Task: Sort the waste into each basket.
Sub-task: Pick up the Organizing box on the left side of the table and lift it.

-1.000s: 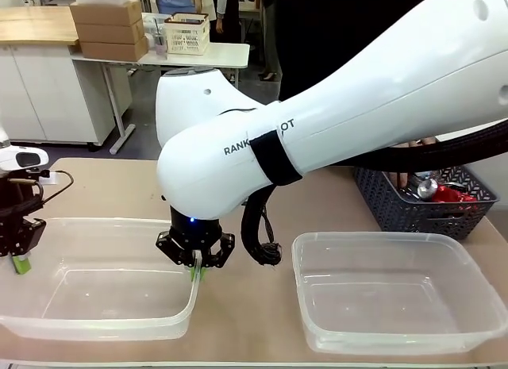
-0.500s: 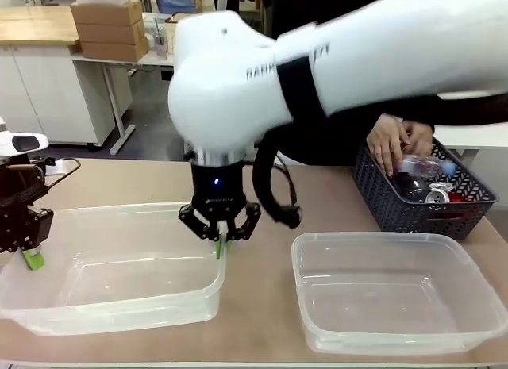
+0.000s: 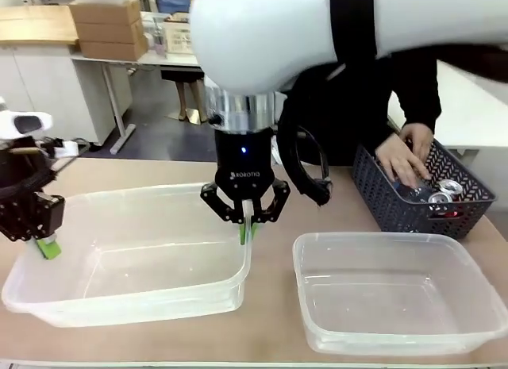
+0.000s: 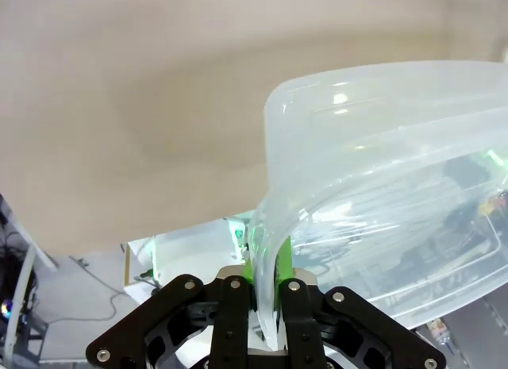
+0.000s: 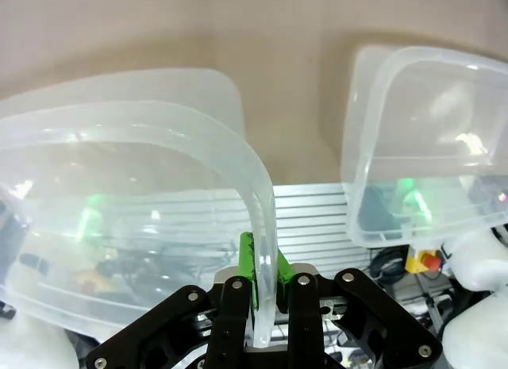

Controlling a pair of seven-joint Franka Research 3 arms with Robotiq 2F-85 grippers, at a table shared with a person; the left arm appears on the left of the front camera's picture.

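Since a second ago the left tub [image 3: 159, 299] has shifted to the right and toward the far side of the table [image 3: 270, 309], carried along by both arms, and its right end now lies closer to the right tub [image 3: 397, 240]. The left gripper [image 3: 45, 244] is clamped on the rim at that tub's left end, its green pads pressed against the thin plastic wall. The right gripper [image 3: 247, 226], whose arm reaches across the middle, is pinched shut on the rim at the tub's right end; in the wrist view the clear wall runs straight up between its two fingers. The tub's base is off the table. The right tub sits flat at the near right, apart from the held one, with a strip of bare table between them. At the far right stands a dark lattice basket [image 3: 381, 204] holding the cans [image 3: 444, 188], silver tops up and a bit of red beside them. The person's hand [image 3: 401, 159] reaches down into that basket, just beside the cans.
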